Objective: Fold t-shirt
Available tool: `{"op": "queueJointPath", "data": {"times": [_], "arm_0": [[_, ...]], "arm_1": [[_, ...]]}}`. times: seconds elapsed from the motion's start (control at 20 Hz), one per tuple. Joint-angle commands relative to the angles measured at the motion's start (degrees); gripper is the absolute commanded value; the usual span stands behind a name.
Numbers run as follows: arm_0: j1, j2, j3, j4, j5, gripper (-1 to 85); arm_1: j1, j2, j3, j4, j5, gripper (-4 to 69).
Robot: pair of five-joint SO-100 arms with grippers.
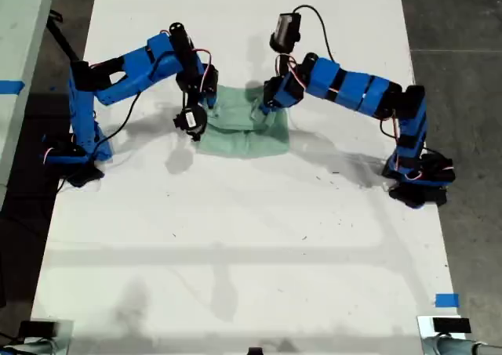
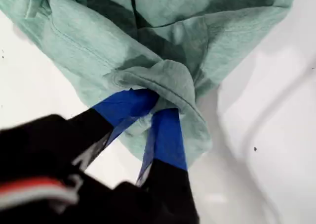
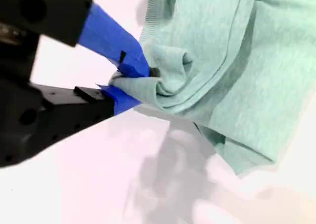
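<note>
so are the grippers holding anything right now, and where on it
Both hold the t-shirt: my first gripper pinches a bunched fold at its edge, my second gripper a gathered edge.

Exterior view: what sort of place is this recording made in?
Probably a lab or workshop test bench: a white table on a grey concrete floor, blue tape markers at its edge, and two blue arms working a t-shirt.

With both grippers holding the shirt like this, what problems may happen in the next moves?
1. My first gripper pinches only a small bunched fold of the t-shirt; the cloth may slip out when pulled.
2. My second gripper also grips a rolled edge, probably several layers, so the fold may come out uneven.
3. The shirt already lies folded between both arms on the table; moving them unevenly could twist it.
</note>
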Motion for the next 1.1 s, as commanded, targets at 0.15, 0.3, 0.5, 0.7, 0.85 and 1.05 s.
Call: {"op": "queueJointPath", "data": {"times": [0.15,0.3,0.5,0.7,0.85,1.05], "arm_0": [[-2.0,-4.2,-2.3,-2.5,0.9,0.0],[-2.7,-4.2,-3.4,-3.0,0.6,2.0],[-6.5,4.0,-5.4,-0.7,1.3,28.0],[-12.5,19.0,-2.3,1.7,0.8,30.7],[-15.5,29.9,0.9,3.3,1.1,30.2],[-14.5,44.4,12.0,2.4,0.4,29.6]], "arm_1": [[2.0,-3.0,-6.3,-2.8,-1.4,-1.3],[2.6,-4.8,-10.4,-1.8,-1.6,-1.4],[6.6,-2.9,-20.7,6.7,-2.5,34.2],[11.3,6.7,-20.3,12.3,-3.8,26.1],[13.7,15.4,-16.0,17.1,-3.7,22.4],[16.6,33.0,0.8,17.1,-3.4,19.2]]}}
